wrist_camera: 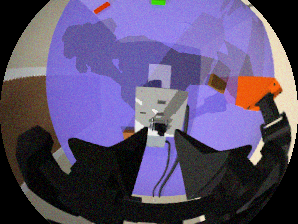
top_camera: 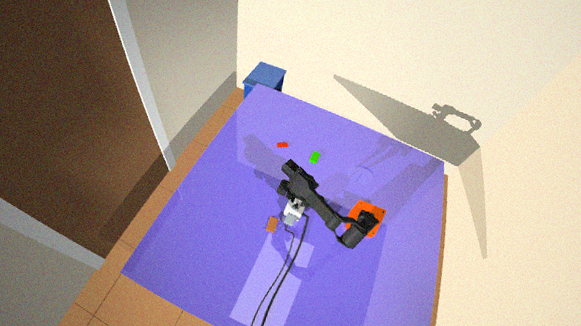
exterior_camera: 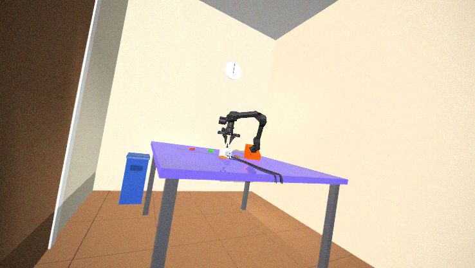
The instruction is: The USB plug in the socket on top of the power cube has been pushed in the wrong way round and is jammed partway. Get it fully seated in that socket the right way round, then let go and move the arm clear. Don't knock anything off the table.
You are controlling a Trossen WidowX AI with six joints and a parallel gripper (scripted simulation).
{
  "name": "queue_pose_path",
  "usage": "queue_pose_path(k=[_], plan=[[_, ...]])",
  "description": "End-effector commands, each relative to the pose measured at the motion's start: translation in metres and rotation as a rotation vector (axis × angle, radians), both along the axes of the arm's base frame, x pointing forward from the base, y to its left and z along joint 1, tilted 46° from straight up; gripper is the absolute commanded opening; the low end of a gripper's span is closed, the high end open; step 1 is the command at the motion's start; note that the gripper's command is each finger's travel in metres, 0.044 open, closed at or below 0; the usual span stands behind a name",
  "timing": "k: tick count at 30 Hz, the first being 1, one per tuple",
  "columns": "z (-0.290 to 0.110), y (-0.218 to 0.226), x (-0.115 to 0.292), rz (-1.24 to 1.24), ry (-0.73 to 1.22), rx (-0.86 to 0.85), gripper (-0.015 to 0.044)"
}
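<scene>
The white power cube (top_camera: 293,210) (exterior_camera: 222,151) (wrist_camera: 147,96) stands on the purple table (top_camera: 199,231) (exterior_camera: 199,172). The dark USB plug (wrist_camera: 160,129) stands up from its top, near the edge by the cables. How deep the plug sits and which way round it is are too small to tell. My gripper (exterior_camera: 227,143) (wrist_camera: 162,130) points down over the cube and is partly open. Its fingertips are on either side of the plug, with a gap visible in the wrist view. No contact with the plug can be made out.
A light grey block (top_camera: 290,219) (wrist_camera: 156,142) adjoins the cube, with black cables (top_camera: 301,237) (exterior_camera: 254,164) near it. A brown block (top_camera: 272,224) (exterior_camera: 223,157) lies beside the cube. Red (top_camera: 282,145) and green (top_camera: 315,157) blocks lie farther off. The orange arm base (top_camera: 359,208) (wrist_camera: 250,91) is to the right.
</scene>
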State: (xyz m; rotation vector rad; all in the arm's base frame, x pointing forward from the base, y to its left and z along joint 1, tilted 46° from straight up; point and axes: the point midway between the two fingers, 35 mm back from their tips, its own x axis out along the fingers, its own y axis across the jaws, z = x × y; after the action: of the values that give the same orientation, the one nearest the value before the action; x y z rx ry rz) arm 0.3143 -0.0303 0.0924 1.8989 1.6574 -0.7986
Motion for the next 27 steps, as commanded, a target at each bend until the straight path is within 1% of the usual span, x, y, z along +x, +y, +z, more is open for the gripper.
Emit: queue_pose_path(k=[1, 3, 27], plan=[[0.0003, -0.0002, 0.0003, 0.000, -0.001, 0.000, 0.0046], [0.0003, -0.0002, 0.0003, 0.000, -0.001, 0.000, 0.0000], [0.0025, -0.0026, -0.0002, 0.000, 0.000, 0.000, 0.0000]])
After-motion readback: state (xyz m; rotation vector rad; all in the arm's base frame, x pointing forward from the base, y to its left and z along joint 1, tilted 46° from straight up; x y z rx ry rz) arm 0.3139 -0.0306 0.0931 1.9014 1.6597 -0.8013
